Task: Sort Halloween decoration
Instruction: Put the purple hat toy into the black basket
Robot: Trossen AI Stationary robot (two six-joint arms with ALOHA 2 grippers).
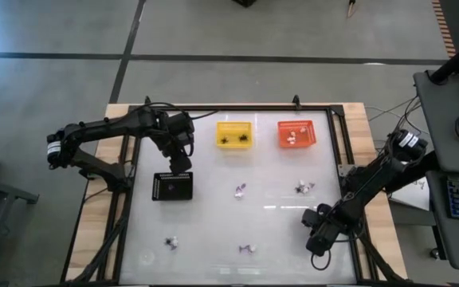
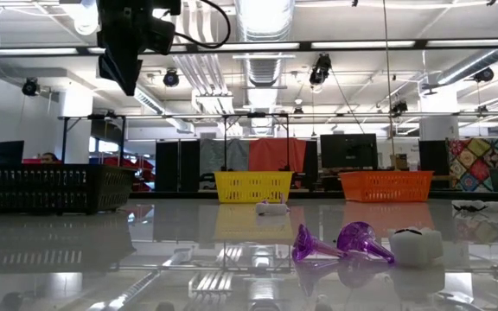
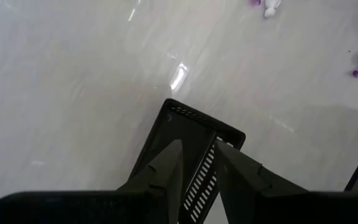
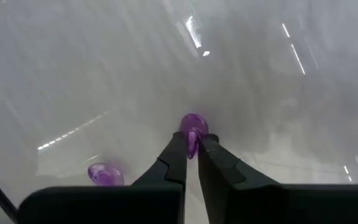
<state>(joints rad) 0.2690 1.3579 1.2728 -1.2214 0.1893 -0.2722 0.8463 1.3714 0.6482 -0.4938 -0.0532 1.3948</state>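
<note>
Sorting's maybe half done, I'd say: the yellow basket (image 1: 234, 134) and orange basket (image 1: 296, 134) at the tabletop's far edge each hold a few trinkets, while several trinkets (image 1: 240, 190) lie scattered mid-table and toward the near edge. The right gripper (image 4: 192, 144), near the right edge, has its fingers pinched on a purple trinket (image 4: 193, 124). The left gripper (image 3: 197, 152) hovers over the black tray (image 1: 172, 186) at the left edge, fingers slightly apart, holding nothing.

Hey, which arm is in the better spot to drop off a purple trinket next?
Right. The right gripper is already shut on a purple trinket at the table's right side. The left gripper holds nothing and is poised open over the black tray.
</note>
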